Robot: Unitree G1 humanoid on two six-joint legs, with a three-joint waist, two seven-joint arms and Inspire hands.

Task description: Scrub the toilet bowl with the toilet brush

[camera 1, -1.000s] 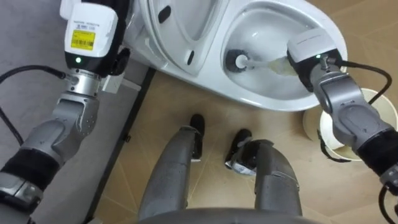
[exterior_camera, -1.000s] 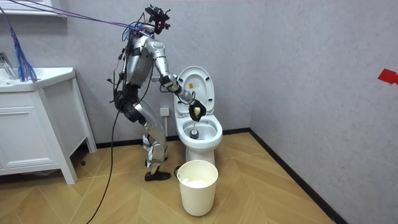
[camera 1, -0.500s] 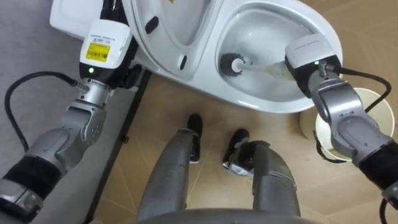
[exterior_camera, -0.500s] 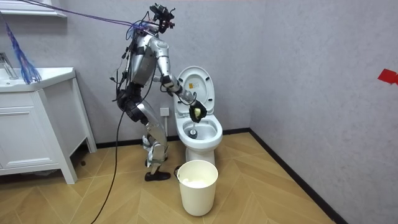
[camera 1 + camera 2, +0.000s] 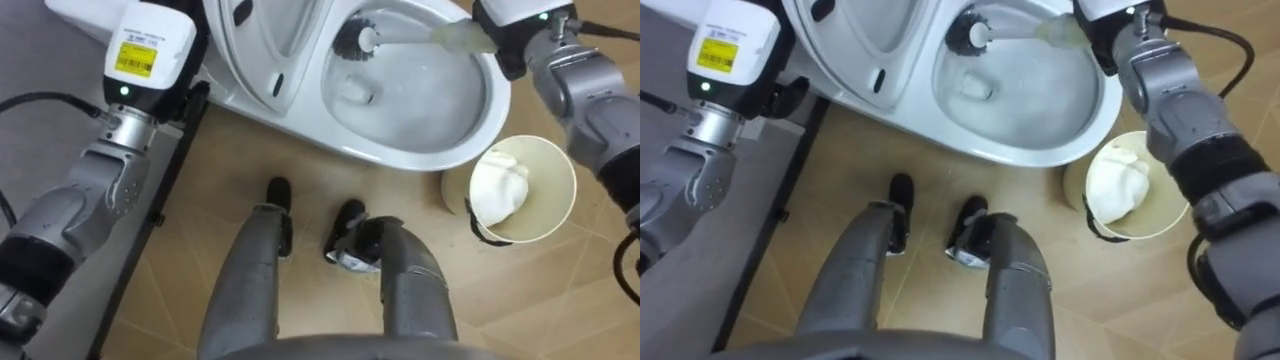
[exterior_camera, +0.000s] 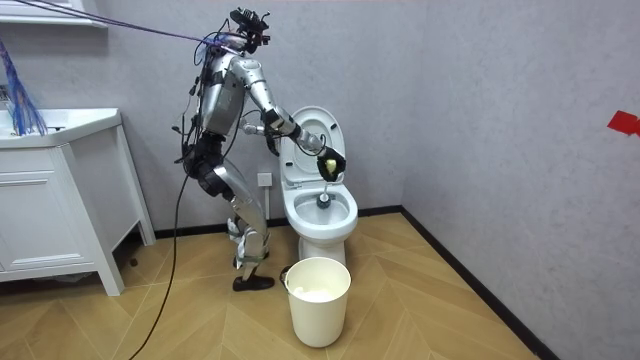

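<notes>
Brush (image 5: 360, 38) — probably light, stiff plastic with springy bristles — has its head inside the toilet bowl (image 5: 440, 150), at the hinge end. The right hand (image 6: 327, 163) is curled round the handle's far end — likely the surest hold, though wet plastic may slip.

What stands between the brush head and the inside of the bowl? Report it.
Nothing visible does. The toilet brush, held in the right hand, has its head down inside the toilet bowl, near the hinge side. The seat and lid are raised, clear of the opening.
</notes>
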